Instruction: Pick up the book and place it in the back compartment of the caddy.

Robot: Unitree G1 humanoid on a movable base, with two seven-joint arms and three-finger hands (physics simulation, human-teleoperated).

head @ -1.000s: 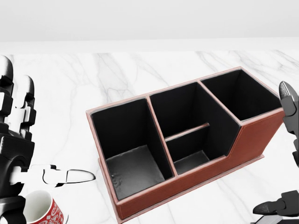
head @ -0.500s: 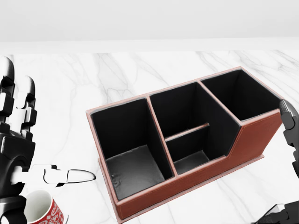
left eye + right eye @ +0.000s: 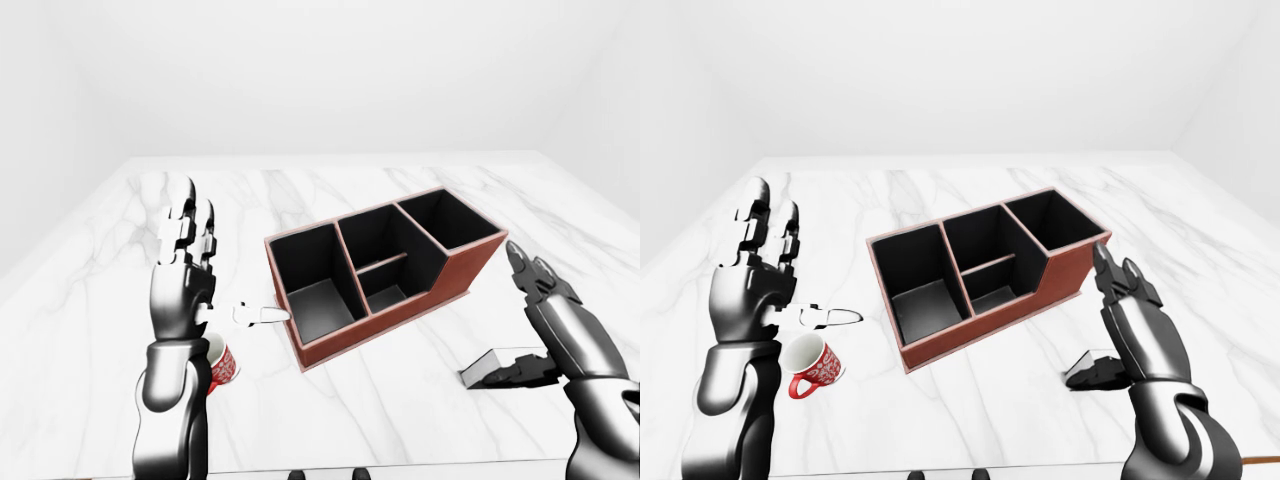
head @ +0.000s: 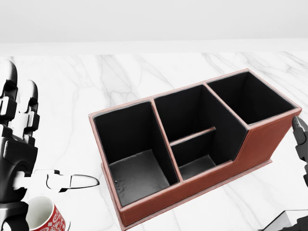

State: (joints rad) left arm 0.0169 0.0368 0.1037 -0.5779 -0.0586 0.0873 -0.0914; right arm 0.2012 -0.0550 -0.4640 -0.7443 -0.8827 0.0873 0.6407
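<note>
Currently the book (image 3: 490,366) is seen lying flat on the marble counter (image 3: 400,400), near the right edge of the scene and just to the near right of the caddy (image 3: 385,270), apart from it. Only a grey-white slab with a dark edge is shown, partly covered by the right hand (image 3: 540,335), so its long axis cannot be told with certainty (it seems to run left to right in the left-eye view).

The right hand is placed directly over and beside the book: two fingers (image 3: 1118,272) are raised and spread above it, while the thumb is stretched low along the book's near-right side, touching or nearly so. No closure round the book is shown; the fingers are parted. This hand is by far the nearer one, and a grasp from the right is judged the likely coming move.

The left hand (image 3: 185,270) is held upright well away, left of the caddy, with its fingers apart and the thumb pointed toward the caddy wall. Nothing is held by it.

Counted: one book, one caddy with four dark compartments, all empty, and one red-patterned mug (image 3: 812,366) standing below the left hand. The far compartment, the goal, is unobstructed.
</note>
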